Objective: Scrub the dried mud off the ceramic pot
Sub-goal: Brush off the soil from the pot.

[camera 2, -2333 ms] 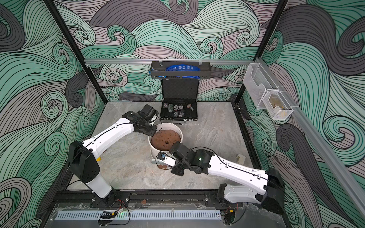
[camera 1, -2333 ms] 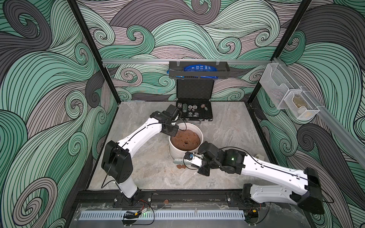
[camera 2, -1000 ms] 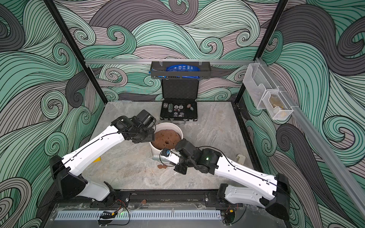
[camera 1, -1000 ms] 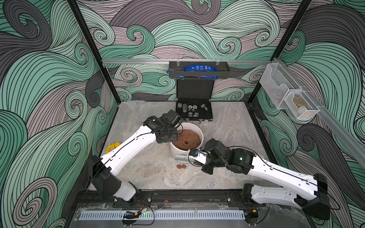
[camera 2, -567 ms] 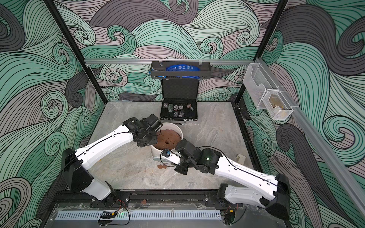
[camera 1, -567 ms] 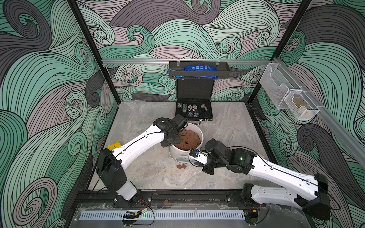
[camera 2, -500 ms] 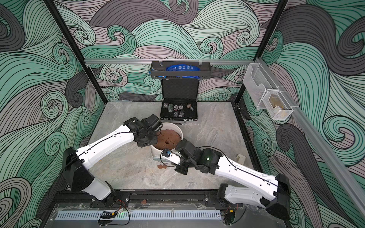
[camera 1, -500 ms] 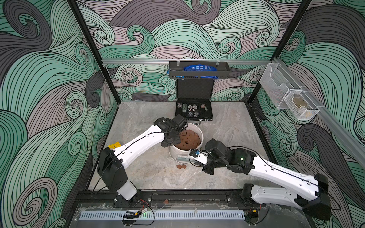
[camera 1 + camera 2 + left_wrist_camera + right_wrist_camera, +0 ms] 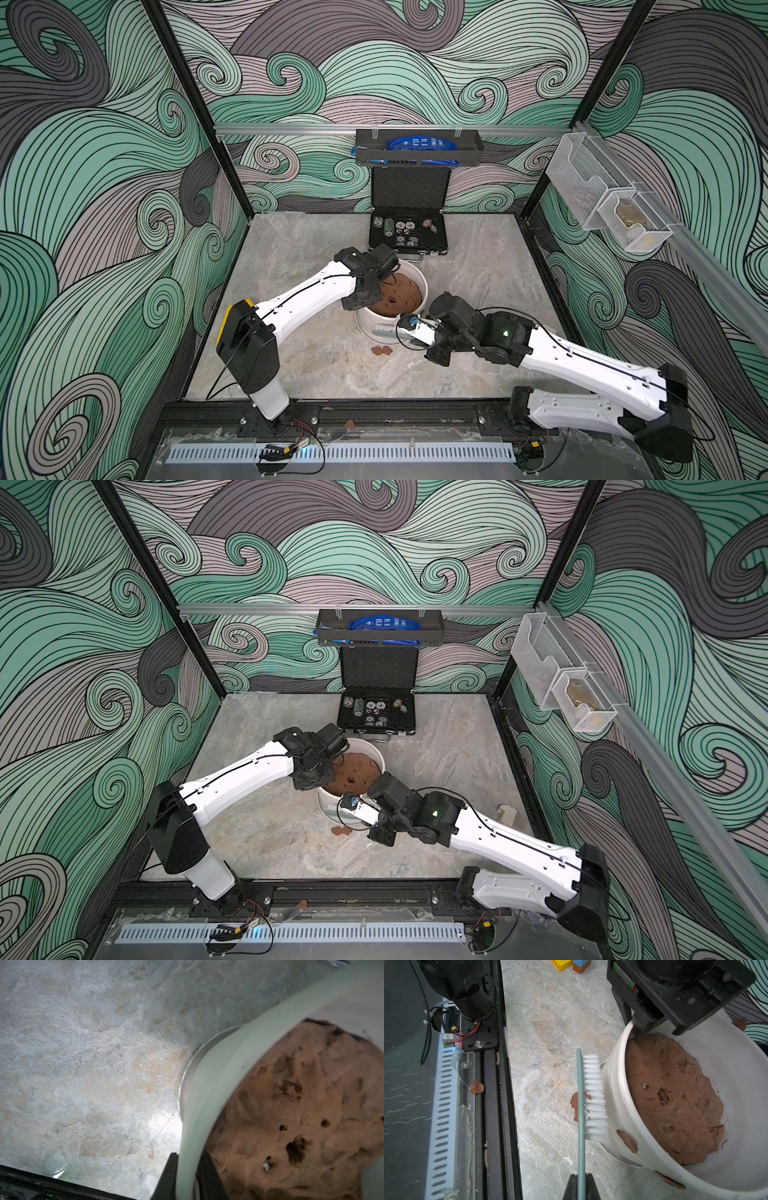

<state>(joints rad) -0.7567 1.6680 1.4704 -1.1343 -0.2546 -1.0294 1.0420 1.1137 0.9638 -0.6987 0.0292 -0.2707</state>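
Observation:
The white ceramic pot stands mid-table with a brown mound inside. My left gripper is shut on the pot's rim, one finger outside and one inside. My right gripper is shut on the thin green handle of a brush, whose white bristles press against the pot's outer wall. Patches of dried mud stick to that wall beside the bristles. Loose chips lie on the floor by the pot.
An open black case of poker chips stands just behind the pot. A mud chip lies on the front rail. Toy blocks sit left of the pot. A small white object lies near the right wall.
My left arm swung to the pot's left rim and its jaws closed on it. The right gripper has kept the brush against the pot's front wall.

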